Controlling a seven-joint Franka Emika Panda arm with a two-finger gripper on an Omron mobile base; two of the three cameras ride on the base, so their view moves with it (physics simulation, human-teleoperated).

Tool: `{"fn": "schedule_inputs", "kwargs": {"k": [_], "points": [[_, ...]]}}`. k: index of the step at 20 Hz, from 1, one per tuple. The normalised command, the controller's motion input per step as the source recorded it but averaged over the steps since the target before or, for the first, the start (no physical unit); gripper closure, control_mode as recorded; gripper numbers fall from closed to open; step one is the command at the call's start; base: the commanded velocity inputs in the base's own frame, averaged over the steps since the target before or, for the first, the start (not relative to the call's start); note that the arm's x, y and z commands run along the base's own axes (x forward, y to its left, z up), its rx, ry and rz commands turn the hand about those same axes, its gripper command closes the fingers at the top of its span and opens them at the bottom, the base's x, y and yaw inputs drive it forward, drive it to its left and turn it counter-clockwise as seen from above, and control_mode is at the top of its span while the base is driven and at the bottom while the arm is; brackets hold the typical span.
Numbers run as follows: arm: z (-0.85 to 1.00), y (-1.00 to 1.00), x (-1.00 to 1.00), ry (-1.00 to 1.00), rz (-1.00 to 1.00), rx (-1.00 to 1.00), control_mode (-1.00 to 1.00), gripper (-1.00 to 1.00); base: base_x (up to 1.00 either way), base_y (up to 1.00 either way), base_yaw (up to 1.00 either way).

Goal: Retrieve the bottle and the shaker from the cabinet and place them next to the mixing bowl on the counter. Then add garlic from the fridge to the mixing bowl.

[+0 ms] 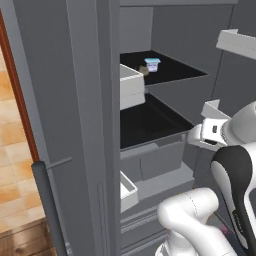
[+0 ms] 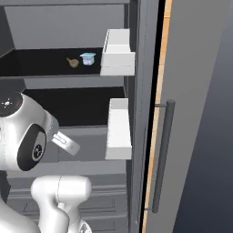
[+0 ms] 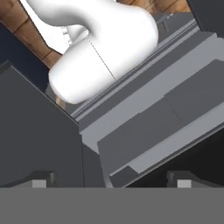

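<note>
The grey fridge point(image 1: 90, 100) stands open in front of me, with black shelves and grey drawers point(image 1: 160, 160). The garlic point(image 1: 144, 70) point(image 2: 72, 62), a small brownish bulb, lies on the upper black shelf beside a small white-and-blue cup point(image 1: 152, 64) point(image 2: 88, 58). My gripper point(image 1: 196, 136) point(image 3: 111, 180) hangs well below that shelf, at the height of the drawers, and faces them. Its fingertips point(image 3: 41, 179) stand wide apart with nothing between them, so it is open. The bottle, shaker, cabinet, mixing bowl and counter are out of view.
White door bins point(image 2: 117, 59) point(image 2: 119, 129) jut out on the open door. The door's dark bar handle point(image 2: 163, 154) point(image 1: 47, 205) stands upright nearby. Another white bin point(image 1: 235, 42) hangs at the upper right. Wooden floor point(image 1: 15, 150) lies to the left.
</note>
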Motion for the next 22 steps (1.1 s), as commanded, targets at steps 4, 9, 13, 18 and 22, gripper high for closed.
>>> {"fn": "schedule_inputs", "kwargs": {"k": [4,9,13,18,22], "points": [[0.02,0.15,0.0,0.0,-0.07,-0.03,-1.0,-1.0,0.0,0.1,-0.09],[0.35,0.27,-0.05,-0.07,-0.02,-0.05,-1.0,-1.0,0.0,0.0,0.0],[0.62,0.27,-0.22,-0.17,0.0,-0.07,-1.0,-1.0,0.0,0.0,0.0],[0.52,-0.01,-0.2,-0.07,0.11,-0.01,-1.0,-1.0,0.0,0.0,0.0],[0.34,-0.08,-0.21,-0.02,0.16,0.01,-1.0,-1.0,0.0,0.0,0.0]]}}
